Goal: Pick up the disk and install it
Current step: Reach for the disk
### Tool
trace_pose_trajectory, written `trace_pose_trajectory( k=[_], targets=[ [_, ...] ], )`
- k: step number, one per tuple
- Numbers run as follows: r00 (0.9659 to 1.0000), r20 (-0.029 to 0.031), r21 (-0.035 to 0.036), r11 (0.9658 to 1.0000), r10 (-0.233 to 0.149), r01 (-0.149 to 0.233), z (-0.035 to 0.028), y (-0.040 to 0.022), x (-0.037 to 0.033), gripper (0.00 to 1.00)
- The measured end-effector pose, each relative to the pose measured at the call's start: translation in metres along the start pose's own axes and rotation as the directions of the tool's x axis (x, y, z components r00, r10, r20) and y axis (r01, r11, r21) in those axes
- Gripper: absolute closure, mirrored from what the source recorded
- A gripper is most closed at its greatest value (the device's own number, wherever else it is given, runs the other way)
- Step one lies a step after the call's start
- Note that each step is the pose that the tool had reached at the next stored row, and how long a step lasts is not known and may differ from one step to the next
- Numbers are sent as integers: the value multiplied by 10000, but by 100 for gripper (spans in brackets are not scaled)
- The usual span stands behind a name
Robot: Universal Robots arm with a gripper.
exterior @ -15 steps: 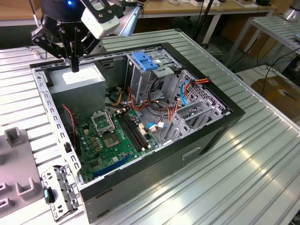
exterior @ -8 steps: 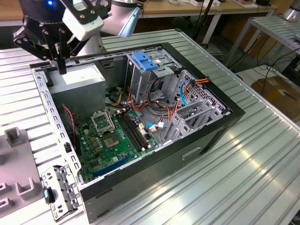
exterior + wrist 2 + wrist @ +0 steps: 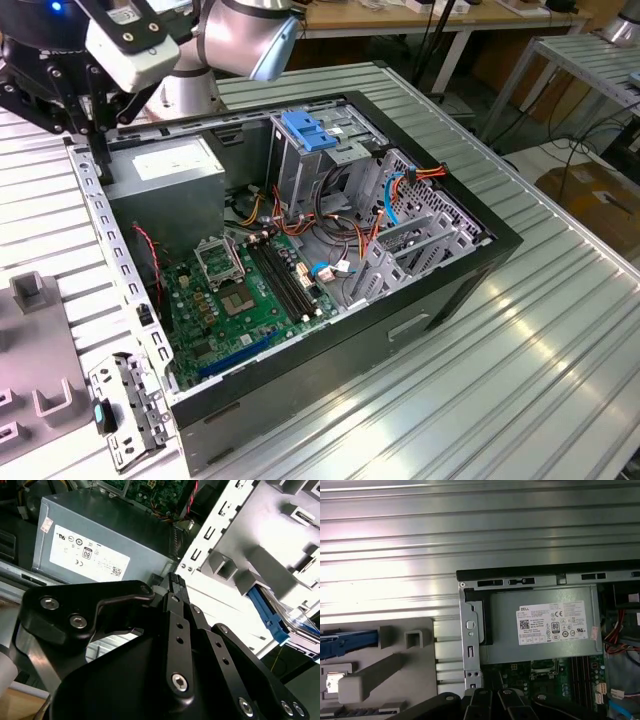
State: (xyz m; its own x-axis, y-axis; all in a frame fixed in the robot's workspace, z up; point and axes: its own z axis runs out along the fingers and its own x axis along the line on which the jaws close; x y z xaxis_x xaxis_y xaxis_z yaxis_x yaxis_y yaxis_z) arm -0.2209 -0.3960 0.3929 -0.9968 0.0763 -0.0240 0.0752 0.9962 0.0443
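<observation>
First wrist view catches the disk (image 3: 345,642), blue bracket and all, sitting in the grey holder (image 3: 385,665) on the table (image 3: 470,540) beside the open PC case (image 3: 470,630). In the second wrist view the gripper (image 3: 175,582) looks pinched together and empty, just beside the grey power supply (image 3: 100,545). Exterior view adds the drive cage (image 3: 300,175) with its blue tab (image 3: 308,130).

Disk (image 3: 270,616) in the grey holder (image 3: 270,562)
</observation>
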Motion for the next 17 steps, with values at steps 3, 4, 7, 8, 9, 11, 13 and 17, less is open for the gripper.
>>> trace_pose_trajectory(
  k=[3, 4, 7, 8, 9, 11, 13, 17],
  targets=[
    [10000, -6, 0, 10000, 0, 0, 0, -4, 57, 89],
    [10000, -13, 1, 10000, 0, 0, -1, -5, 83, 89],
    [10000, -33, 4, 10000, 1, -1, -1, -10, 154, 89],
    [10000, -35, 3, 10000, 1, -1, 0, -10, 166, 89],
    [10000, -40, 4, 10000, 1, -1, -1, -11, 177, 89],
    [10000, -46, 4, 10000, 2, -2, 0, -13, 201, 89],
    [10000, -53, 4, 10000, 2, -2, 0, -15, 226, 89],
    [10000, -67, 5, 10000, 3, -3, 0, -19, 278, 89]
  ],
)
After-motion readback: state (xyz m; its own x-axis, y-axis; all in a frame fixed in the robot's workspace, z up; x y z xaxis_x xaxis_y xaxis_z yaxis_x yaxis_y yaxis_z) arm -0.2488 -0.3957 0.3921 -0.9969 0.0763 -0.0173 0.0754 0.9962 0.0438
